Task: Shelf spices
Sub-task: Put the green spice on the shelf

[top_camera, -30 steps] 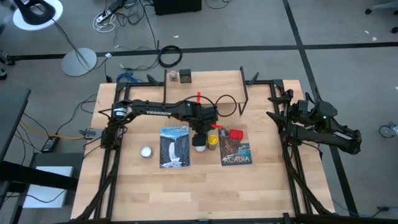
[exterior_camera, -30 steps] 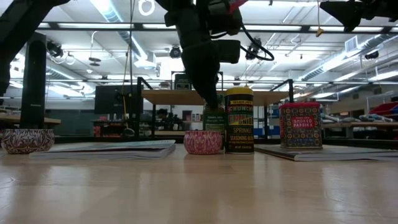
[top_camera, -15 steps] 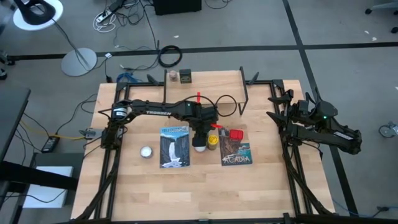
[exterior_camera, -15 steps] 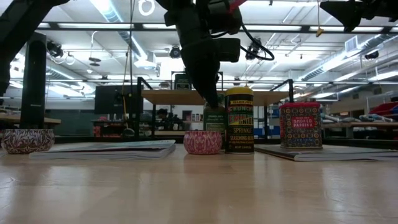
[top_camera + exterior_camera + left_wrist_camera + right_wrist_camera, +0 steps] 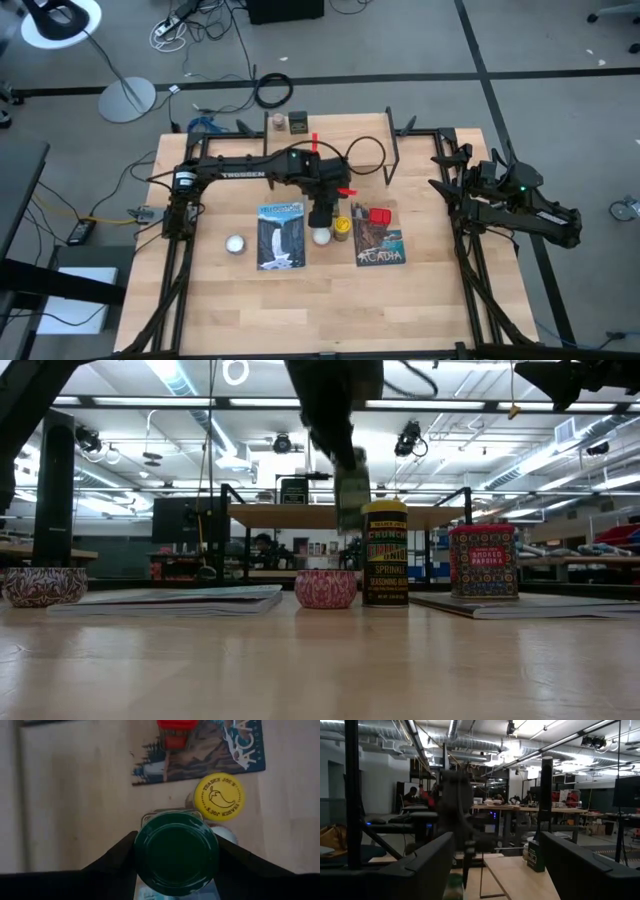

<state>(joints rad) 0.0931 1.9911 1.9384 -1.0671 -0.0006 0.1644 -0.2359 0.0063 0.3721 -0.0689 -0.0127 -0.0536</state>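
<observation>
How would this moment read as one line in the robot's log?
left gripper: shut on green jar, lifted off table | right gripper: open, parked at right edge | shelf: two spices on it

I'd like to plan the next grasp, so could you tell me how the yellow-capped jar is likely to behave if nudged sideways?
The yellow-capped jar stands tall and narrow, so a high push would probably tip it. Its round body would likely roll once down. It stands close beside the small patterned bowl, which may get knocked.
</observation>
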